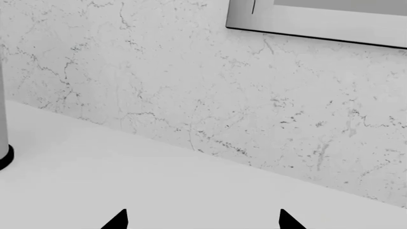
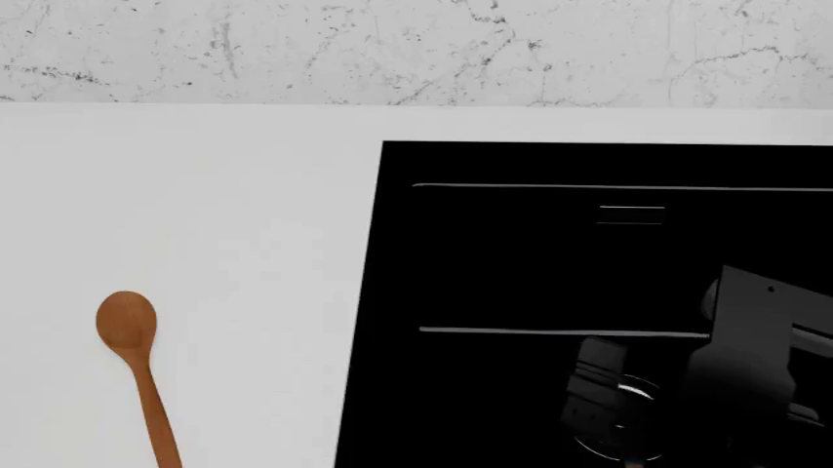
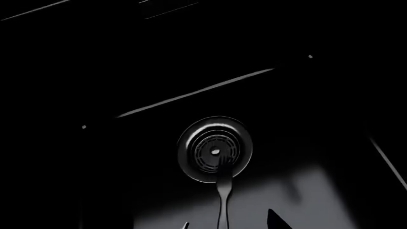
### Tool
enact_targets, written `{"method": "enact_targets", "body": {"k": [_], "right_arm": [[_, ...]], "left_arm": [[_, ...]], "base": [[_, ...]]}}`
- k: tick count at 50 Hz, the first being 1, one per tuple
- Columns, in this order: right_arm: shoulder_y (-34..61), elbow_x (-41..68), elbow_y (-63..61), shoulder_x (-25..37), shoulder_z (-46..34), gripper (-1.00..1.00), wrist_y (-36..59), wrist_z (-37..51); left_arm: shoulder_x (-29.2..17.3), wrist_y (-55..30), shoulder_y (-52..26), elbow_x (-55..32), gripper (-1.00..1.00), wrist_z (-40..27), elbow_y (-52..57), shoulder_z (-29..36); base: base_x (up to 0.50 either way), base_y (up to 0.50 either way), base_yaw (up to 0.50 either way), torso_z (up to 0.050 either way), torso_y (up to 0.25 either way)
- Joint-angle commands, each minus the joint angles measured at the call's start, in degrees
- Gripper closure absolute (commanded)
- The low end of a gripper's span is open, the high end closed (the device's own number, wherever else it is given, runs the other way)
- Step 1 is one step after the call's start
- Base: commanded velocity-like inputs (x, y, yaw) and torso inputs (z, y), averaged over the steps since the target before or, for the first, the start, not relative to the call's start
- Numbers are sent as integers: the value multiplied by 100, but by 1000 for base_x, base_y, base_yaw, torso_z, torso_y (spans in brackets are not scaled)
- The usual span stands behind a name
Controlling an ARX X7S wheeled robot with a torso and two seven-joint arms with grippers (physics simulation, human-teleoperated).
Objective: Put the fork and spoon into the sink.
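The wooden spoon point(image 2: 137, 361) lies on the white countertop point(image 2: 234, 214), left of the black sink point(image 2: 521, 253), bowl away from me. My right gripper point(image 3: 227, 223) is down inside the sink above the round drain ring point(image 3: 214, 149). The fork point(image 3: 222, 181) points away from it, its tines over the drain ring and its neck running back between the fingertips. There is a gap on each side, and the fork's handle is out of frame. The left gripper point(image 1: 202, 219) is open and empty over bare countertop, facing the marbled wall.
The dark right arm point(image 2: 755, 361) covers the sink's near right part. A grey post with a black base ring point(image 1: 4, 143) stands at the edge of the left wrist view. A grey frame point(image 1: 318, 21) hangs on the marbled wall point(image 1: 190, 71).
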Motion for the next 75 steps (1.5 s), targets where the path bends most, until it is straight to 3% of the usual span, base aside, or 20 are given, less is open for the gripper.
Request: {"method": "enact_targets", "body": {"k": [1,10,25,55,75], "right_arm": [[11,80,-247,120,114,-100,-37,110],[145,161,-577,176,174,-100,4,284],[1174,615,-1441,-89,93,-100,543,945],[3323,1451,-1808,-1872,-593,-100,1306,1612],[3326,565,-692,-3181,-1262,-100,1421,208]], "left_arm": [[-25,1,48,-37,-100,-22,39,-55],[-31,19,53,-19,-100,-2,19,-52],[-61,38,154,-61,-100,-12,69,-137],[-95,160,479,-116,-100,24,113,-396],[-163,199,768,-162,-100,-46,226,-654]], "base": [[0,0,0,0,0],[0,0,0,0,0],[0,0,0,0,0],[0,0,0,0,0],[0,0,0,0,0]]}}
